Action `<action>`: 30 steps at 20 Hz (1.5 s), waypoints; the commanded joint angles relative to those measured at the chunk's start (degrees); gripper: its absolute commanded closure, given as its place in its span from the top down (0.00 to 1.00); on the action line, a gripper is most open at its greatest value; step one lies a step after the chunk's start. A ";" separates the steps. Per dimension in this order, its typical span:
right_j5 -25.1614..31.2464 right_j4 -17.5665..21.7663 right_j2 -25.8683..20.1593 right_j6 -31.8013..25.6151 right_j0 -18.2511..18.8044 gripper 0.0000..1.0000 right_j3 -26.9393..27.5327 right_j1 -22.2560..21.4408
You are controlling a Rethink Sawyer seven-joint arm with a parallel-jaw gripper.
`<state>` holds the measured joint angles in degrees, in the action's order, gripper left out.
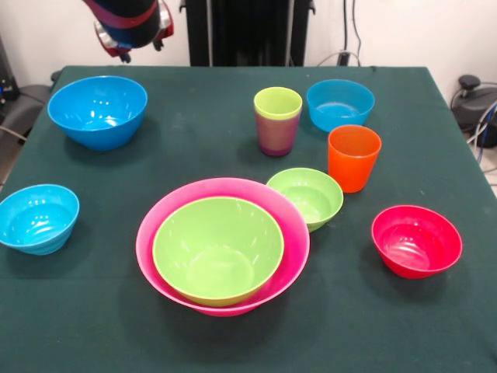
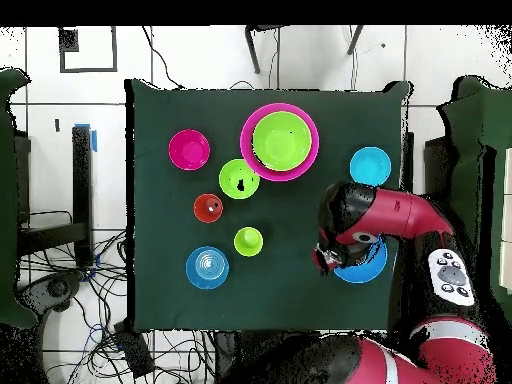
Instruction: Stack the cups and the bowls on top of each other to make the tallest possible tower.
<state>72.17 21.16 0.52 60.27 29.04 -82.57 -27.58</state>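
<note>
The huge pink bowl (image 1: 145, 237) (image 2: 246, 140) holds the large green bowl (image 1: 217, 249) (image 2: 281, 140) nested inside it; this is the tower. The lime green cup (image 1: 277, 102) (image 2: 248, 241) sits inside the purple cup (image 1: 276, 138). Beside them stand the orange cup (image 1: 353, 158) (image 2: 208, 208) and the small green bowl (image 1: 307, 196) (image 2: 239, 179). The red bowl (image 1: 415, 241) (image 2: 189, 149) is apart from the rest. My gripper (image 1: 128, 35) (image 2: 326, 256) hangs above the table beside the large blue bowl (image 1: 97, 110) (image 2: 365, 268), whose rim the arm partly hides in the overhead view.
One small light-blue bowl (image 1: 339, 103) (image 2: 207, 267) stands behind the cups. Another small light-blue bowl (image 1: 37, 219) (image 2: 370, 166) sits near the table's edge. The dark green table (image 1: 248, 334) has cables and chairs around it.
</note>
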 commanded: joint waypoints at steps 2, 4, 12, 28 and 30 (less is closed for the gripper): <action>-1.53 0.56 -3.93 2.82 0.02 1.00 3.05 2.03; -8.11 0.67 -4.58 2.59 1.18 1.00 0.47 1.12; -17.13 2.39 -5.31 1.54 2.63 1.00 -0.96 2.91; -16.15 1.47 -3.16 3.98 0.94 1.00 -2.05 1.91; -14.80 1.32 -2.80 4.24 0.29 1.00 -2.06 1.10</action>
<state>57.62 21.18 0.47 60.27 31.64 -82.32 -27.03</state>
